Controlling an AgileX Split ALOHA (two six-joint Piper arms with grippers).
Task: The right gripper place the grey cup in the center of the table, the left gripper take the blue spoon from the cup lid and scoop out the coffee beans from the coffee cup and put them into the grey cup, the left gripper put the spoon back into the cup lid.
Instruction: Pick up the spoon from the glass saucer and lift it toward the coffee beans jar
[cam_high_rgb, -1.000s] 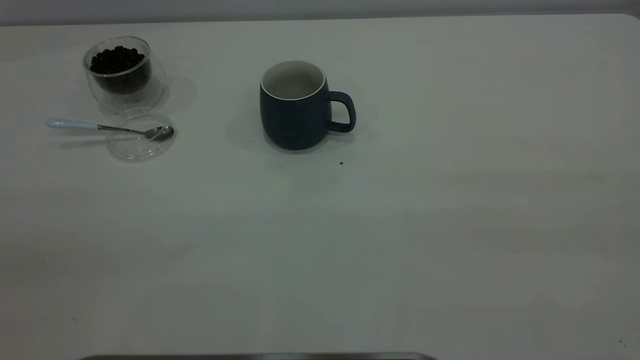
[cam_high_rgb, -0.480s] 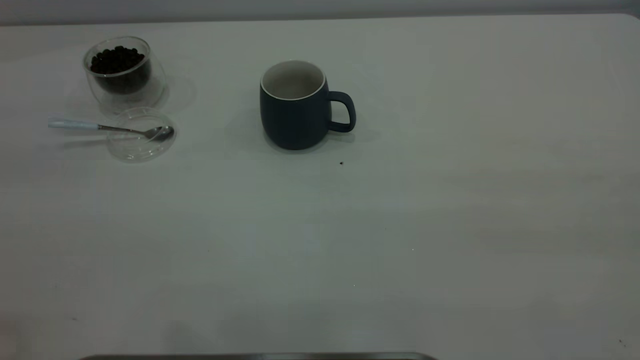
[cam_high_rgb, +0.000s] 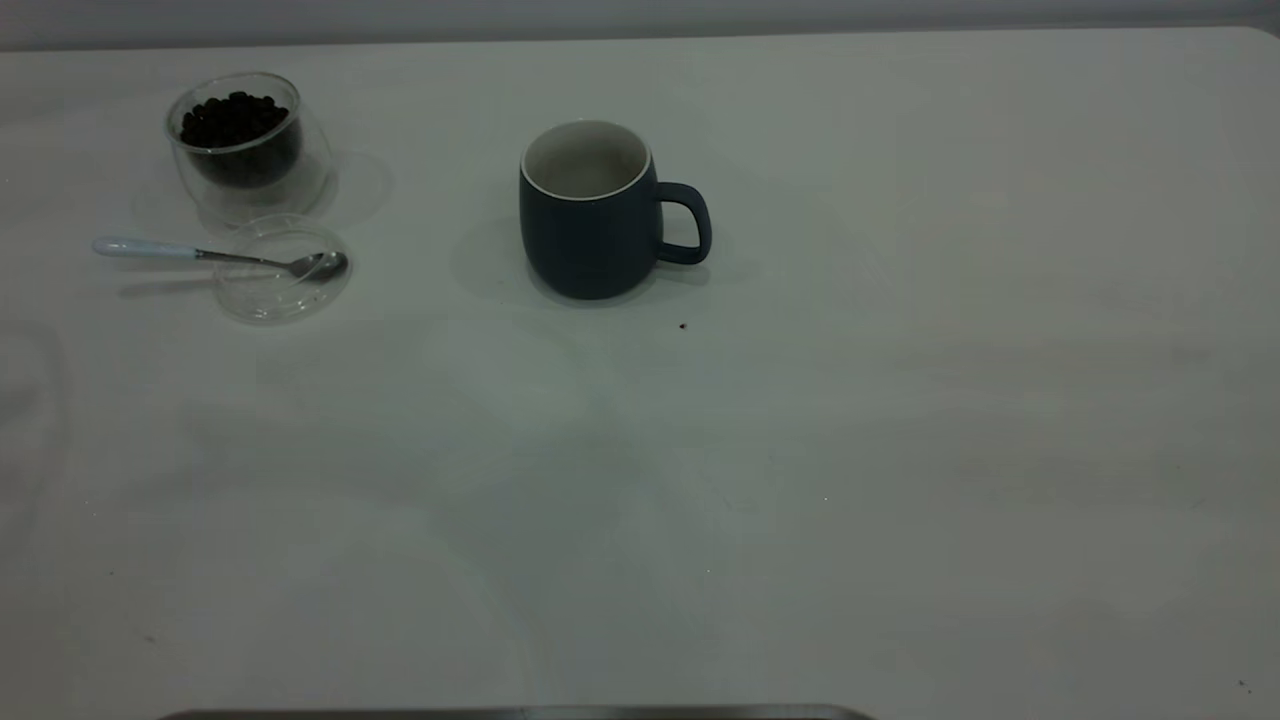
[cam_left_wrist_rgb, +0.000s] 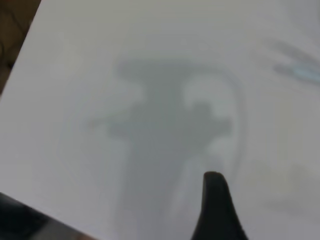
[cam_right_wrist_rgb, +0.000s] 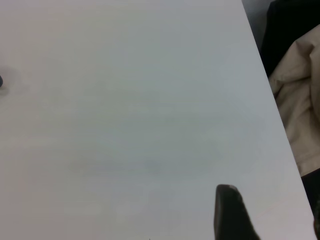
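I see the table (cam_high_rgb: 900, 450), then the mug (cam_high_rgb: 590, 215) mid-table toward the far edge, and the spoon (cam_high_rgb: 215, 256) near the far left corner, handle pointing to the left edge, bowl on the lid (cam_high_rgb: 280, 295), nearer my left hand (cam_left_wrist_rgb: 217, 207), whose grip I cannot tell.

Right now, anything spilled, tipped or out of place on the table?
Only one small oddity: a tiny dark speck lies on the table just in front of the grey cup; too small to identify. The cup stands upright, the coffee beans sit inside the coffee cup, and the blue spoon rests across the cup lid.
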